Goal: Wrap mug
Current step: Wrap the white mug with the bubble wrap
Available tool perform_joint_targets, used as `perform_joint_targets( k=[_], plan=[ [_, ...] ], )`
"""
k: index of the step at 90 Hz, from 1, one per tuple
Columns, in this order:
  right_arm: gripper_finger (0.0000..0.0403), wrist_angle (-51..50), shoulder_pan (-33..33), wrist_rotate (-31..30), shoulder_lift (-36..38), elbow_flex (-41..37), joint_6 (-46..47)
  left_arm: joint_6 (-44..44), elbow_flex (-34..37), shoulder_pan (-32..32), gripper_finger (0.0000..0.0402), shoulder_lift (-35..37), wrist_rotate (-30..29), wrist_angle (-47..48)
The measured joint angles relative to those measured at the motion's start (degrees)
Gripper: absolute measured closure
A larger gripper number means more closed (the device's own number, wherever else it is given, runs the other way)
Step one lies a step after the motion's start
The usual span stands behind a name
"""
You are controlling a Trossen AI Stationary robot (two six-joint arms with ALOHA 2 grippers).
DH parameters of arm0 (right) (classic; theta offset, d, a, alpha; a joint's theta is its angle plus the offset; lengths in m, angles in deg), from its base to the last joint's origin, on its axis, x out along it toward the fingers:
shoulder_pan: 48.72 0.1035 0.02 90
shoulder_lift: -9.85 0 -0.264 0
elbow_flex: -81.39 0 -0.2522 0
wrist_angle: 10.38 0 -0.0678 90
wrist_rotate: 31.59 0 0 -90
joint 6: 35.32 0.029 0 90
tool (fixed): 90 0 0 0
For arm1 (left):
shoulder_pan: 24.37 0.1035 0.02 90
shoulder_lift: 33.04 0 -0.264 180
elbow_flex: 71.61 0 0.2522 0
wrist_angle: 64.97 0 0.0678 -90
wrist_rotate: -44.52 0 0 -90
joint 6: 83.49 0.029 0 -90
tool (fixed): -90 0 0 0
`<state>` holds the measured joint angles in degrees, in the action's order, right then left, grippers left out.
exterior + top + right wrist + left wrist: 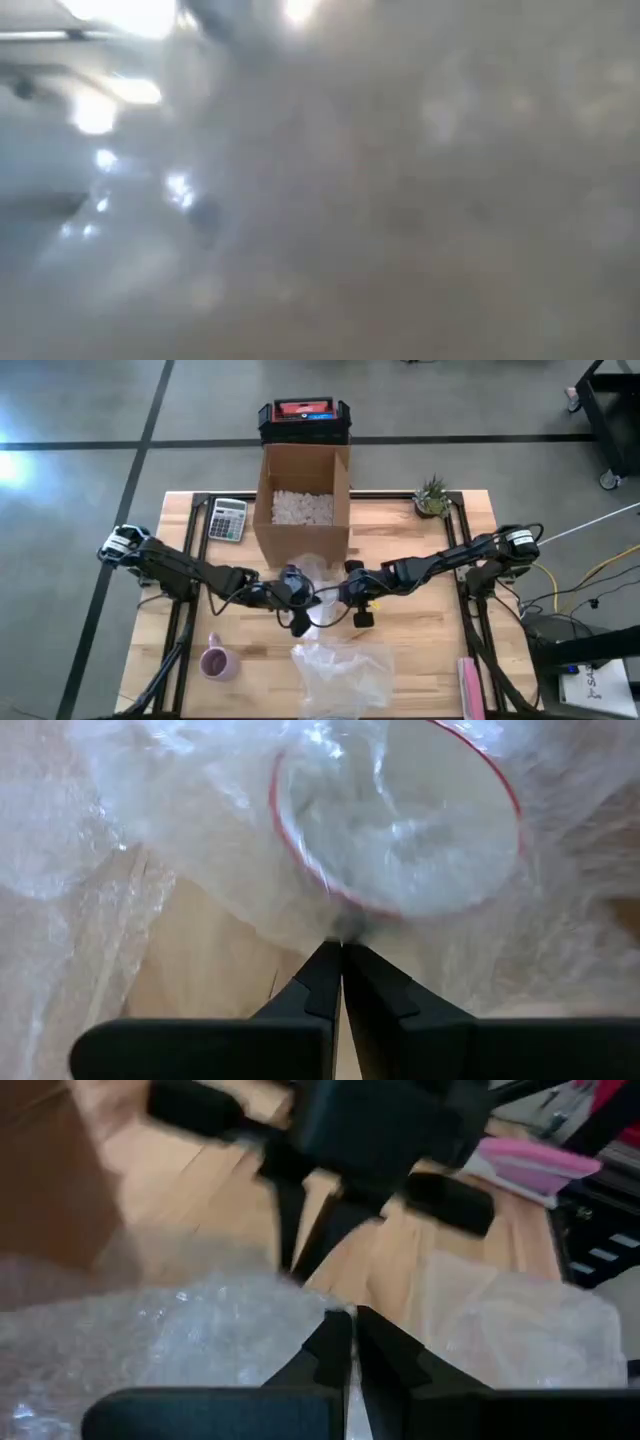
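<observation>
At the near edge of the wooden surface [420,650], a crumpled pile of loose bubble wrap [342,672] is seen, with a small pink mug [214,661] lying just to its left and a pink flat object [470,686] at the near right corner.

Farther in, at the middle of the surface, both arms are brought together over a second sheet of bubble wrap [180,840]. The left pincer [350,1342] is seen clenched on the edge of this sheet, its fingertips pressed together with the film between them. The right pincer [340,955] is likewise clenched, gripping the wrap just at the rim of a white mug with a red rim [400,820], which is enclosed in the film and whose mouth is turned toward the right wrist camera. In the high view the two pincers are seen close together, just in front of the cardboard box, with the wrapped bundle [315,572] between them.

The low view is filled by a blurred, translucent mass close to the lens, and nothing in it can be told apart.

Beyond the pincers, an open cardboard box [302,500] with white packing filler inside is stood at the far middle. A calculator [228,519] is laid to its left, and a small potted plant [432,497] is placed at the far right. A black and red case [304,418] is seen on the floor behind the box.
</observation>
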<state>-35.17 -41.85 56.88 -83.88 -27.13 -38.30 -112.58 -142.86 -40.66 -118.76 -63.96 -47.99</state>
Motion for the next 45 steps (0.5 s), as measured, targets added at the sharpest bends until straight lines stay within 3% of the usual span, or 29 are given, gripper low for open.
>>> perform_joint_targets(
  k=[22,36,45],
  plan=[
    [0.0403,-1.2,0.3,0.0,-1.6,0.1,0.0,-1.3,0.0,1.7,0.0402,-8.7,0.0,-2.2],
    [0.0403,-9.7,1.0,0.0,1.5,5.0,-1.3,-1.9,-0.2,2.3,0.0402,-12.3,-0.1,-4.2],
    [0.0403,-9.7,1.1,0.0,2.7,7.6,-3.1,-1.9,-0.2,2.4,0.0401,-13.2,-0.3,-5.3]
  ],
)
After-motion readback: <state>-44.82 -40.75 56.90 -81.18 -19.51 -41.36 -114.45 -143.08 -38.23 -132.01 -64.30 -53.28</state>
